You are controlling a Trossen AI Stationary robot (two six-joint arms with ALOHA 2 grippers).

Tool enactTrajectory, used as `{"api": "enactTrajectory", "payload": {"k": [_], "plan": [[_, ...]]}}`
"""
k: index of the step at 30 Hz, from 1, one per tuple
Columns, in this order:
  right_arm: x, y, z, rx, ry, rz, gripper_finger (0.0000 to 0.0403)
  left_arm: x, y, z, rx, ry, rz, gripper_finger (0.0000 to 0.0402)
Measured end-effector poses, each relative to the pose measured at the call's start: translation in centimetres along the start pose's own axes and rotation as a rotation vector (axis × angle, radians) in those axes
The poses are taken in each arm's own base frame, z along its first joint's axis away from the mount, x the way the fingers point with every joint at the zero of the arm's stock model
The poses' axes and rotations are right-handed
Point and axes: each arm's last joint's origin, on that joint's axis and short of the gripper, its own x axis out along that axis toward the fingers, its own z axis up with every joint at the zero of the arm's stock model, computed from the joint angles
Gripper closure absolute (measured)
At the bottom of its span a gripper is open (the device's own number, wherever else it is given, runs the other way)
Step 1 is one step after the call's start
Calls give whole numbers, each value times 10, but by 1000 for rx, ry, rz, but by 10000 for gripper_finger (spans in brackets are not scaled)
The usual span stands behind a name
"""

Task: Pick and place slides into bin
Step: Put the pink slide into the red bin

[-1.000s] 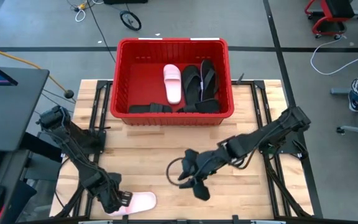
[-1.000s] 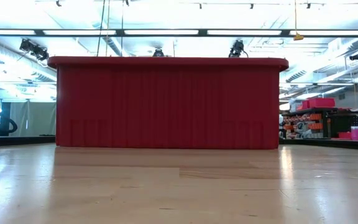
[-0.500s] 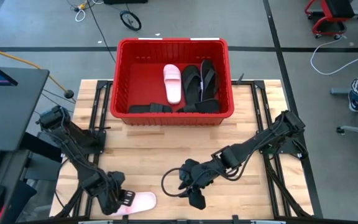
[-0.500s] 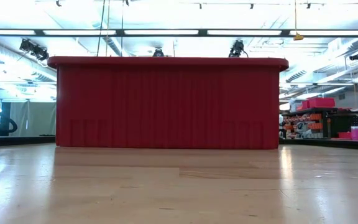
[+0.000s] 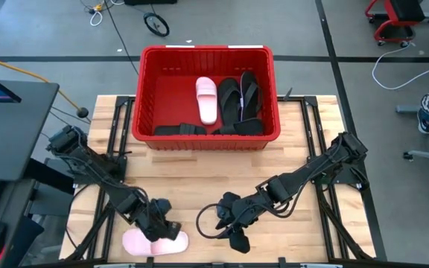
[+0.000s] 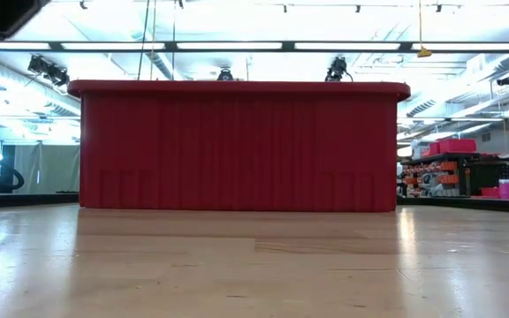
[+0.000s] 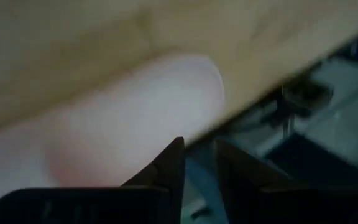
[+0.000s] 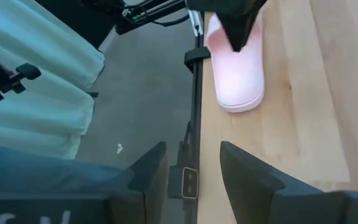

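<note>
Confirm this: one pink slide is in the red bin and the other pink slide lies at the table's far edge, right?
Not quite. The second pink slide lies at the table's near edge, under the left gripper, as the high view shows. One pink slide is indeed in the red bin.

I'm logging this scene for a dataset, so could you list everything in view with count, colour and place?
bin: one, red, far middle of the table.
pink slide in bin: one, pale pink, centre of the bin.
black slides in bin: several, black, right part and near wall of the bin; exact count unclear.
pink slide on table: one, pale pink, near-left edge of the table.
table: one, light wood.
left gripper: dark, above the pink slide on table.
right gripper: dark, fingers apart, empty, at the near edge, right of that slide.
</note>
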Motion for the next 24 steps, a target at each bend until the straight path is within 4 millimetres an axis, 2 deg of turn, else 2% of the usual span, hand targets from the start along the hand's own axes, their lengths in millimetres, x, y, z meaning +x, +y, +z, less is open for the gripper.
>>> {"api": "enactTrajectory", "payload": {"k": [4, 8, 13, 16, 20, 24], "plan": [[0, 6, -5, -59, 10, 10, 250, 19, 1, -9, 104, 41, 6, 347], [1, 11, -9, -99, 19, 21, 250, 45, 12, -10, 117, 38, 105, 393], [1, 12, -11, -124, 22, 24, 250, 69, 15, 1, 63, 16, 162, 390], [1, 12, -10, -124, 20, 23, 250, 76, 11, 18, 76, 17, 182, 396], [1, 11, -9, -127, 18, 22, 250, 77, 1, 52, 113, 30, 167, 392], [1, 11, -9, -142, 12, 14, 250, 75, -14, 93, 163, -96, 75, 396]]}}
